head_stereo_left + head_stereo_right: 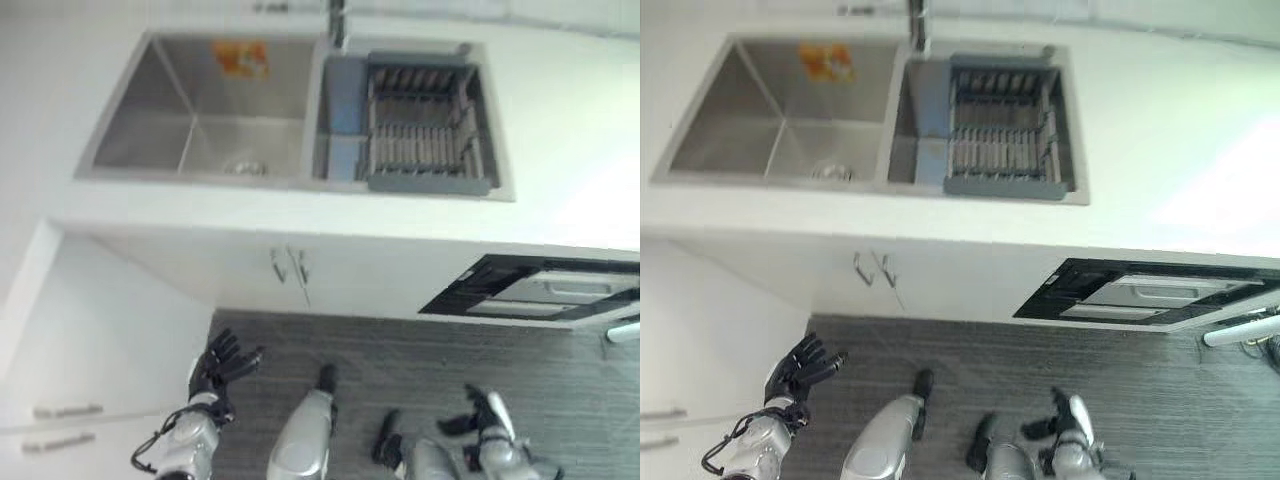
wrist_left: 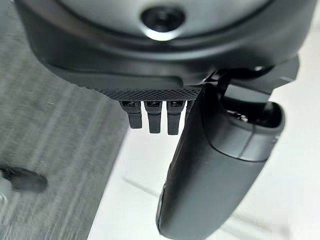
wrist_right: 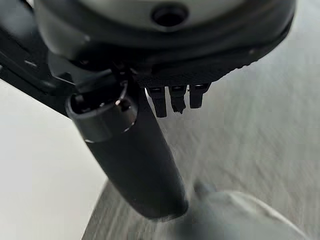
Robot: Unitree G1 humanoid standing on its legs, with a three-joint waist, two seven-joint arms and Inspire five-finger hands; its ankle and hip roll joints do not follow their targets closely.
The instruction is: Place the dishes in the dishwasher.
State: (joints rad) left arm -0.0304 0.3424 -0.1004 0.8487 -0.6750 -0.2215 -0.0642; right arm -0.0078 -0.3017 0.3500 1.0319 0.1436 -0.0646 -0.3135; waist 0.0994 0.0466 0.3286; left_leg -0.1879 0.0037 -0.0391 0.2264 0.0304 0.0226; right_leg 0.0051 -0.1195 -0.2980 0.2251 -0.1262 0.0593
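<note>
Dark left hand (image 1: 222, 366) and right hand (image 1: 487, 411) hang spread-fingered, holding nothing.

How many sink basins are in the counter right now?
2: the empty left basin with a sticker on its back wall, and the right basin beside it, holding a grey dish rack.

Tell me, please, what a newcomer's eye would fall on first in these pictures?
First the steel double sink set in the white counter, with a grey dish rack sitting in its right basin. Next, the dishwasher, shut under the counter at right. Low down, the left hand and right hand hang open above the grey floor, holding nothing.
</note>
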